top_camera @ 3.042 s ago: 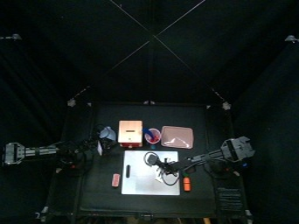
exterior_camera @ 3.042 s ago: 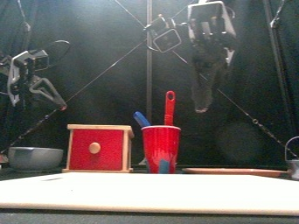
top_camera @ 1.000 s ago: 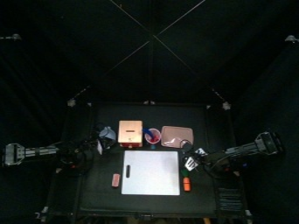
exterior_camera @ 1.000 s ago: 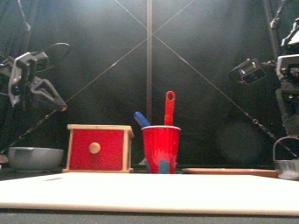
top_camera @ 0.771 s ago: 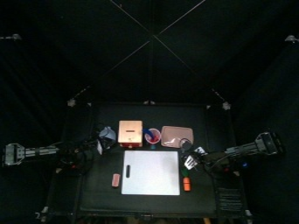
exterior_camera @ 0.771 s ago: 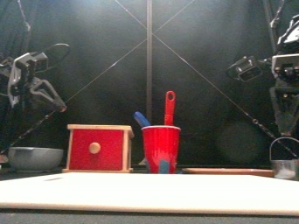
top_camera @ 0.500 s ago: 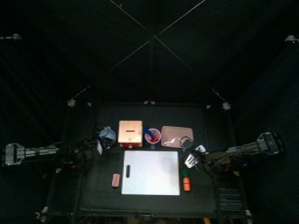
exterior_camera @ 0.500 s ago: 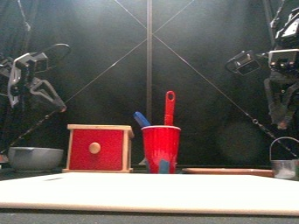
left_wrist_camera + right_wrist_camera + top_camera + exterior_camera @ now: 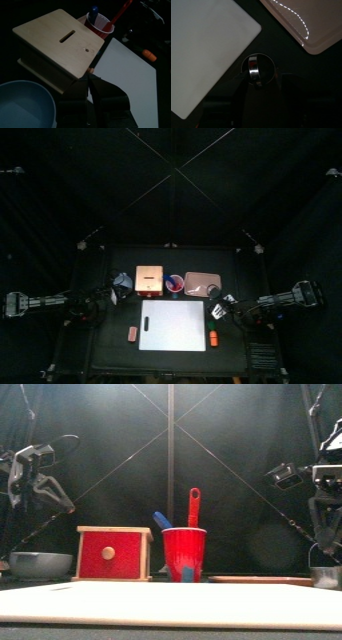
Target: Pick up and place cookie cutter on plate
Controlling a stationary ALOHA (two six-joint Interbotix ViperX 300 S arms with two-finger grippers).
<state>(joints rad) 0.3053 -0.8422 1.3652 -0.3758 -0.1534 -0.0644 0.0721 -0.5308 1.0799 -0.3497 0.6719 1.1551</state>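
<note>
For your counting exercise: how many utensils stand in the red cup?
2: a red utensil upright, a blue one leaning beside it in the red cup. Others may be hidden.

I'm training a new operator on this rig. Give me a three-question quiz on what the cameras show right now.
1. True or false: the cookie cutter already lies on the plate.
2. Which is closest to the cutter? A the left pincer; B the right pincer.
3. Fill in: the red cup stands beside the wooden ____.

Key: 1 false, it sits on the table beside the plate; 2 B; 3 box.
</note>
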